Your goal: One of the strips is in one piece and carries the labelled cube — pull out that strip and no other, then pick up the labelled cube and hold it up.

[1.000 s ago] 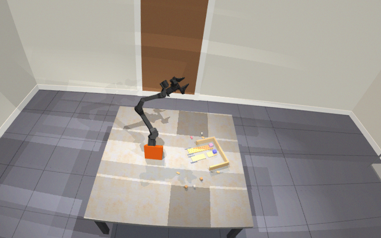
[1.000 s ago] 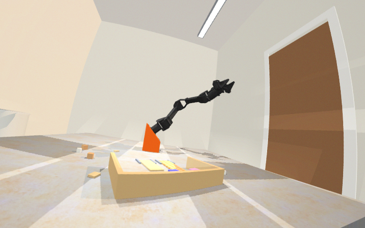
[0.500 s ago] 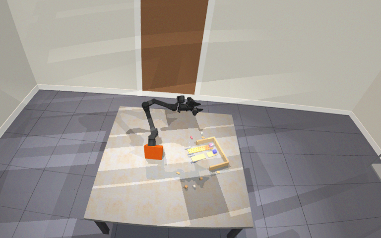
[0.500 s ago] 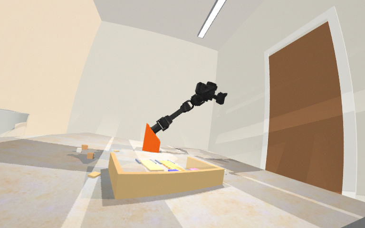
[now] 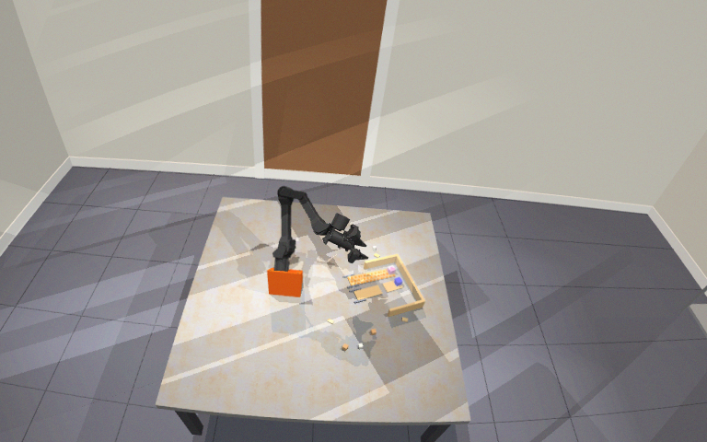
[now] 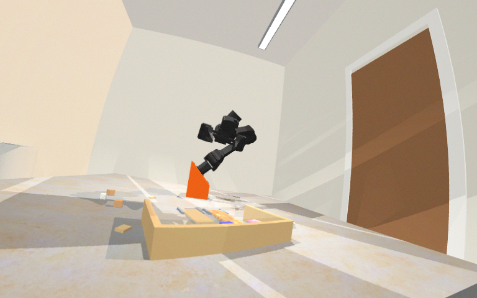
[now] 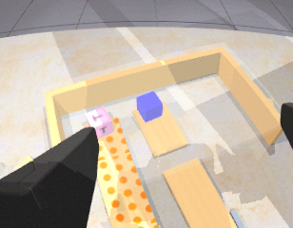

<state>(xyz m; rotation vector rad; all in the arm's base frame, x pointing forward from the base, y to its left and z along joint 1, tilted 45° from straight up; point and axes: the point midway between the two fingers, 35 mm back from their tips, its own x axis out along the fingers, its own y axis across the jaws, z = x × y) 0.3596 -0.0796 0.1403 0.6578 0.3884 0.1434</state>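
A pink cube with a dark letter T (image 5: 391, 269) (image 6: 253, 221) (image 7: 100, 123) sits on the far end of the dotted strip (image 5: 371, 277) (image 7: 127, 180), which looks unbroken where visible. A blue cube (image 5: 398, 281) (image 6: 226, 222) (image 7: 149, 106) without a visible label sits on the far piece of a plain strip (image 5: 392, 286) (image 7: 163, 135). A gap parts this from the near plain piece (image 5: 367, 292) (image 6: 199, 215) (image 7: 196, 190). My gripper (image 5: 366, 250) (image 7: 194, 124) is open and empty, above and short of the strips. Its left finger hides part of the dotted strip in the wrist view.
A low wooden wall (image 5: 411, 284) (image 6: 218, 238) (image 7: 137, 78) encloses the strips' far end and both sides; the near side is open. Thin grey rails lie by the near ends. Small orange blocks (image 5: 373, 331) (image 6: 118, 203), white blocks and flat wooden pieces lie outside.
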